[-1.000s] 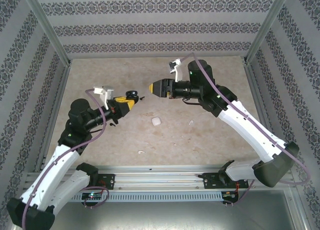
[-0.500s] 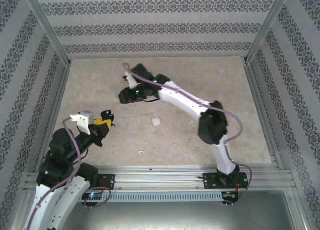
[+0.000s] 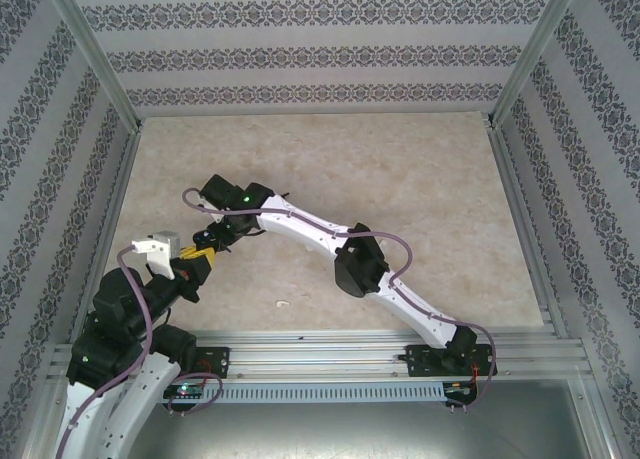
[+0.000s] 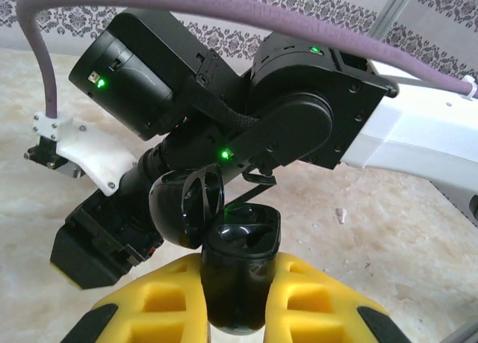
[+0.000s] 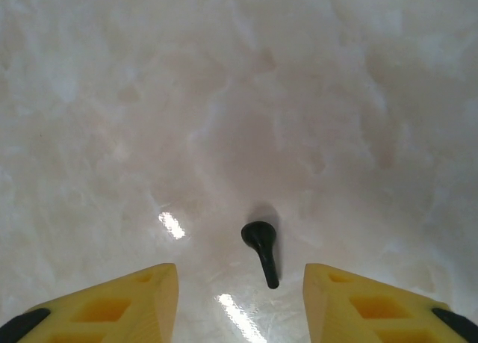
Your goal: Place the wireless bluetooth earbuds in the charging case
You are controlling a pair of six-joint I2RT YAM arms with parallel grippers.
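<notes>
The left jaws clamp the open black charging case (image 4: 240, 272); right jaws apart, black earbud (image 5: 261, 247) at lower centre between them.

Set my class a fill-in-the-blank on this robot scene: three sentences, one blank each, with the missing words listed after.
1. The left gripper is shut on the charging case, whose lid is ____.
2. A ____ earbud lies on the table between the jaws of the right gripper.
3. Both grippers have ____ fingers.

Missing words: open; black; yellow.
</notes>
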